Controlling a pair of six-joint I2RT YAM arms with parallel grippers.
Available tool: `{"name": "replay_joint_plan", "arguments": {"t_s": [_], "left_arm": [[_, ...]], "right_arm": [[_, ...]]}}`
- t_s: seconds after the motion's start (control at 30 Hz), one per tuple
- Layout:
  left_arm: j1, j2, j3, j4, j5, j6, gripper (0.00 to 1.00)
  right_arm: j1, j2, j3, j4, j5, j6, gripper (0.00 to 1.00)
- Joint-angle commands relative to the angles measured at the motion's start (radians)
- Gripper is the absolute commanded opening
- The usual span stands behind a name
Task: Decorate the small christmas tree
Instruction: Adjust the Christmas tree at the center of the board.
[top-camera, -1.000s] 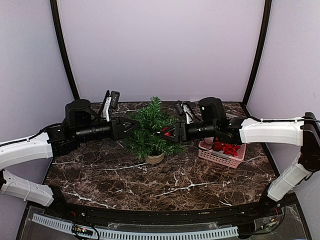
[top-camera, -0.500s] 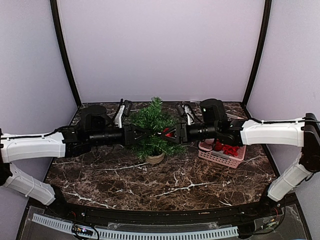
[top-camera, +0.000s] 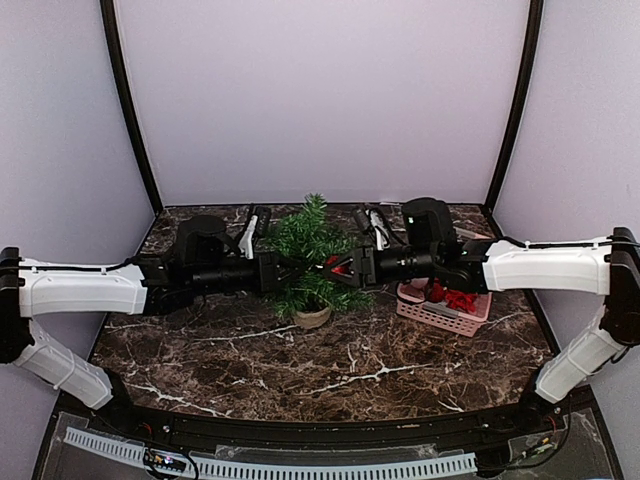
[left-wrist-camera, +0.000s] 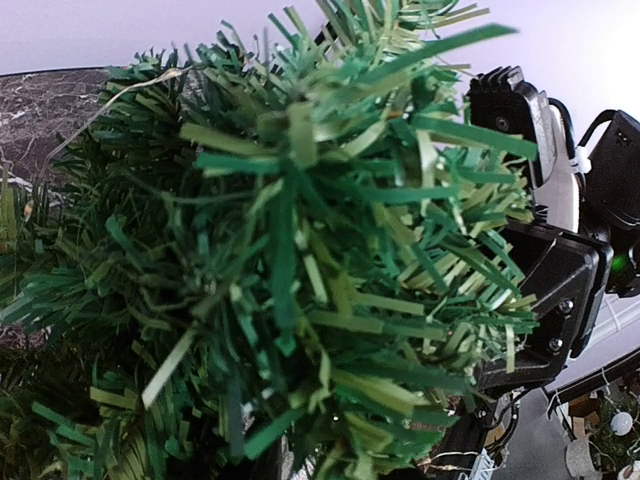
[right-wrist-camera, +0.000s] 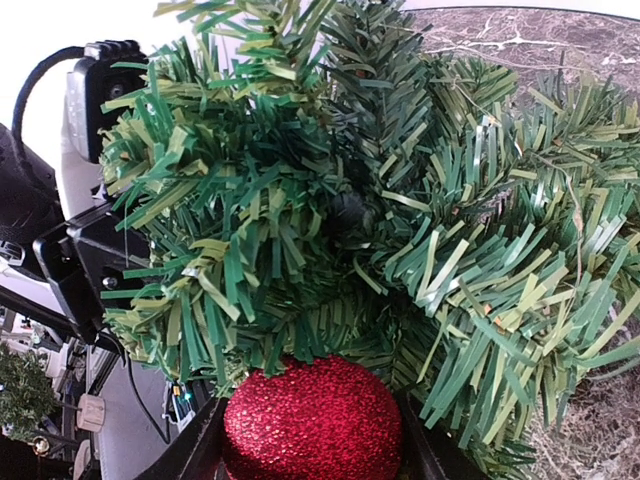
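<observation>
small christmas tree (top-camera: 312, 250) | bushy dark green | upright | round tan base

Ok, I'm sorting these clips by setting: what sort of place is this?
Likely a robot lab booth, not a home: plain lilac walls and black curved posts enclose a dark marble-patterned table, with two white-and-black robot arms flanking a small green artificial tree.

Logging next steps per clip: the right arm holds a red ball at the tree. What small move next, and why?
Probably ease the right gripper slightly deeper into the small christmas tree before letting go. The red glitter ball is clamped in its fingers just at the needle tips, and the left gripper is in front of the tree, seemingly reaching toward the ball.
</observation>
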Motion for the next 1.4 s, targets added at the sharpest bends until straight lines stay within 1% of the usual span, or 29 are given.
{"name": "replay_joint_plan", "arguments": {"t_s": [0.0,0.17,0.5,0.63,0.73,1.37], "left_arm": [[-0.005,0.009,0.018,0.042,-0.025,-0.008,0.28],[-0.005,0.023,0.021,0.046,-0.035,-0.010,0.28],[-0.004,0.045,0.033,0.069,-0.013,-0.014,0.28],[-0.005,0.048,0.031,0.090,-0.001,-0.016,0.23],[-0.004,0.051,0.031,0.104,0.008,-0.021,0.22],[-0.005,0.035,-0.007,0.123,0.069,-0.018,0.29]], "right_arm": [[0.013,-0.022,-0.009,0.055,-0.008,0.010,0.50],[0.015,-0.015,-0.007,0.056,-0.014,0.010,0.50],[0.018,-0.012,-0.002,0.056,-0.014,0.009,0.50],[0.020,-0.011,-0.003,0.055,-0.014,0.008,0.50],[0.021,-0.009,-0.002,0.056,-0.015,0.009,0.50],[0.023,-0.017,-0.004,0.053,-0.008,0.007,0.50]]}}
